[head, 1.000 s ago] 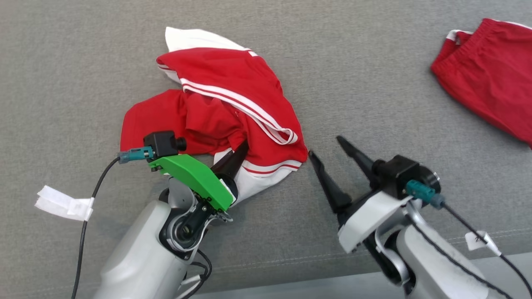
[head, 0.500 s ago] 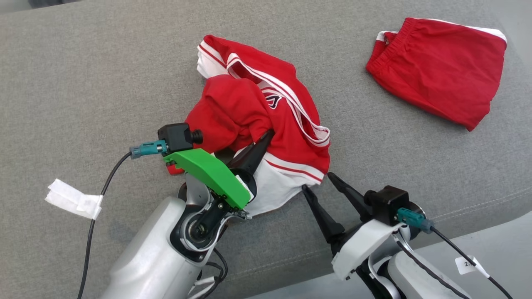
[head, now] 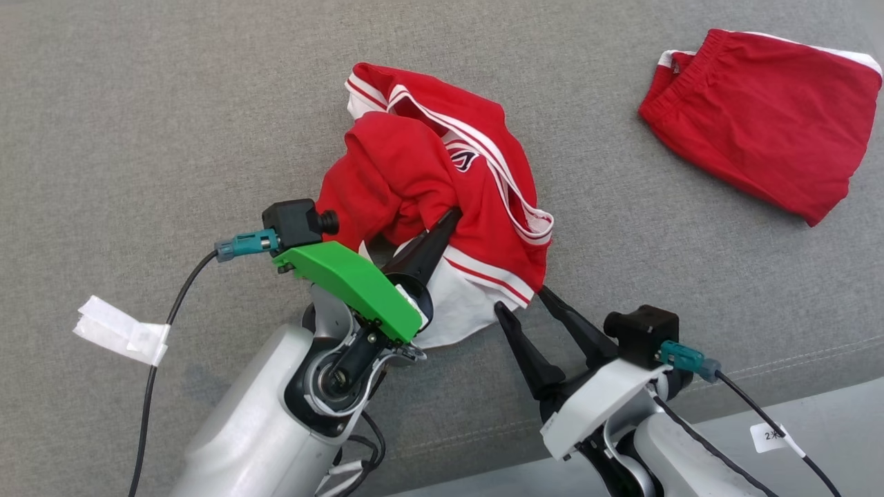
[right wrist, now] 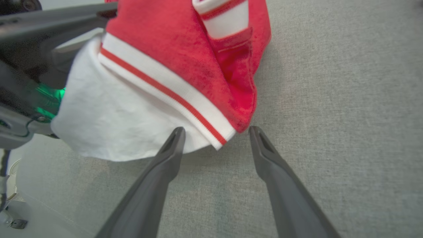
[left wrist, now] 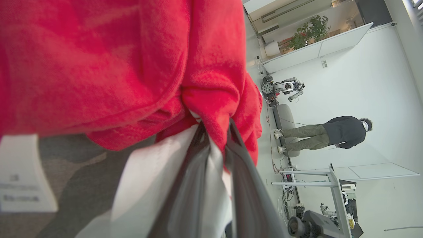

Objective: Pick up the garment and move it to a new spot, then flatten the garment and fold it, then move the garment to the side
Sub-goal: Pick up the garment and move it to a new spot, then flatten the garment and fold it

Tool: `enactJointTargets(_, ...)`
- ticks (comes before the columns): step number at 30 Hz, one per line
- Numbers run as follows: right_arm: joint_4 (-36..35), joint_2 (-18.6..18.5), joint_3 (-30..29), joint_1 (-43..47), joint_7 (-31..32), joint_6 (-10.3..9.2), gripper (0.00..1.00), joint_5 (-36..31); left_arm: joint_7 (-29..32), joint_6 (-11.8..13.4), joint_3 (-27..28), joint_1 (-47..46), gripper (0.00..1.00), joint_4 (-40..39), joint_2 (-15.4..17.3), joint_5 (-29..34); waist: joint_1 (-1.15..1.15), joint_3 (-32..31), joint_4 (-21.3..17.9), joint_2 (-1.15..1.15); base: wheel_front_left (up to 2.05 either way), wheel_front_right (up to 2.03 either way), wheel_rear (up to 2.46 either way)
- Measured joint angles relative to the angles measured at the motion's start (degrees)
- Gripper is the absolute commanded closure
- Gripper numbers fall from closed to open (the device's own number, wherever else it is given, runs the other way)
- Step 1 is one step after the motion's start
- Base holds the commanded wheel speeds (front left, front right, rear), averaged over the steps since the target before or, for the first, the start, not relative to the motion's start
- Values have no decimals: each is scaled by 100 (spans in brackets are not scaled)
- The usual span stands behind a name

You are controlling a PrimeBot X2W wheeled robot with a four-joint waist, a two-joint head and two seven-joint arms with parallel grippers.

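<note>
Grey cushion (head: 138, 103) under everything. Red-white garment (head: 414, 172) bunched near the middle of the head view, white hem at its 6 o'clock. Red shorts (head: 760, 117) at 2 o'clock, well apart. My left claw (head: 452, 215), at 7 o'clock of the garment, is clamped on a red fold. My right claw (head: 520, 298), at 5 o'clock of it, has jaws spread, tips just beside the striped hem, holding nothing.

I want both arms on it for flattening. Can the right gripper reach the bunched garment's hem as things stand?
Probably yes: the right gripper is open, fingertips flanking the striped hem corner of the garment, nothing between; the left gripper holds cloth elsewhere.
</note>
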Motion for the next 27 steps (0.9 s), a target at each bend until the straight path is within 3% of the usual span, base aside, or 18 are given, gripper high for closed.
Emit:
enactJointTargets(6, 181, 157, 11, -108, -63, 148, 0, 191, -47, 100, -26, 10, 100, -83, 0, -1, 0, 42, 39, 0, 0, 0, 0)
enactJointTargets(7, 211, 157, 8, -127, -77, 171, 5, 207, -47, 101, -31, 13, 100, -104, 0, -2, 0, 49, 45, 0, 0, 0, 0)
enactJointTargets(9, 265, 157, 5, -162, -97, 187, 53, 223, -48, 130, -41, 18, 100, -135, 0, -4, 0, 59, 55, 0, 0, 0, 0)
enactJointTargets(10, 289, 158, 4, -185, -103, 224, 72, 225, -48, 147, -42, 19, 100, -144, 0, -4, 0, 63, 61, 0, 0, 0, 0)
enactJointTargets(11, 313, 158, 2, -207, -104, 235, 100, 232, -52, 148, -42, 22, 100, -152, 0, -4, 0, 65, 66, 0, 0, 0, 0)
enactJointTargets(21, 545, 159, -31, -291, -163, 337, 100, 275, -160, 250, 19, 107, 100, -164, 5, 7, 0, 54, 69, 0, 0, 0, 0)
enactJointTargets(22, 547, 159, -32, -299, -164, 372, 100, 276, -203, 253, 47, 107, 83, -140, 14, 13, 0, 52, 66, 0, 0, 0, 0)
enactJointTargets(23, 539, 162, -37, -304, -185, 386, 100, 299, -236, 271, 75, 109, 58, -115, 23, 14, 0, 48, 62, 0, 0, 0, 0)
enactJointTargets(24, 539, 162, -37, -304, -185, 386, 100, 299, -236, 271, 75, 109, 24, -115, 23, 14, 0, 48, 62, 0, 0, 0, 0)
enactJointTargets(25, 523, 170, -66, -303, -207, 406, 100, 361, -248, 304, 90, 112, 0, -87, 34, 16, 0, 44, 58, 0, 0, 0, 0)
enactJointTargets(27, 432, 170, -194, -303, -213, 425, 100, 492, -255, 304, 111, 142, 0, -46, 51, 22, 0, 34, 50, 0, 0, 0, 0)
